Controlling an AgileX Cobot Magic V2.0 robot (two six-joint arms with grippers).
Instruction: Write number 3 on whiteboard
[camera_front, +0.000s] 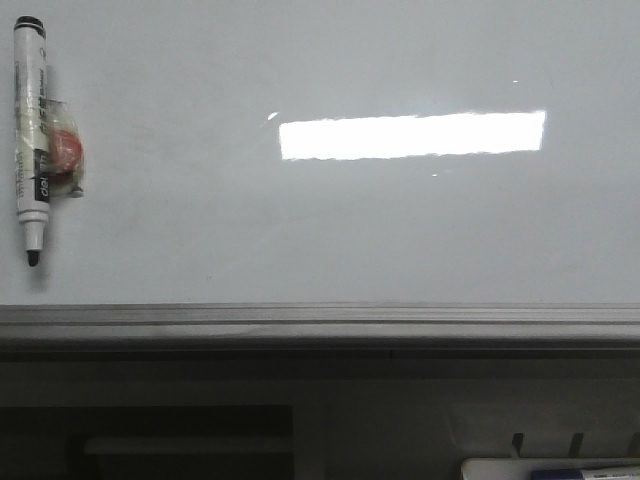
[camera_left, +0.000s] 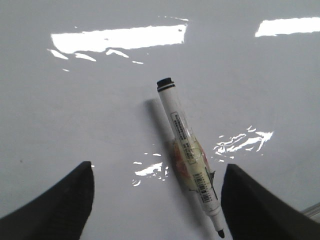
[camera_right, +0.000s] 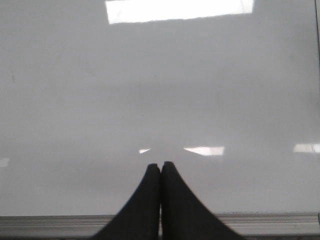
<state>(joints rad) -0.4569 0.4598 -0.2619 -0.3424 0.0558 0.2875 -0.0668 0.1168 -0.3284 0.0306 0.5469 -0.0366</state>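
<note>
The whiteboard (camera_front: 330, 240) is a glossy pale grey board with a bright rectangular light reflection and a grey metal edge strip along its near side. No drawn number 3 shows on it. A white marker (camera_front: 32, 140) with a black tip and tape round its middle lies on the board at the far left, uncapped tip toward the near edge. In the left wrist view the marker (camera_left: 187, 150) lies between the wide-open fingers of my left gripper (camera_left: 157, 200), closer to one finger. My right gripper (camera_right: 160, 167) is shut and empty above the board's near edge. Neither gripper shows in the front view.
The board's grey edge strip (camera_front: 320, 325) runs across the front view and also shows in the right wrist view (camera_right: 270, 222). Below it is dark table structure, with a white tray holding another marker (camera_front: 570, 470) at the bottom right.
</note>
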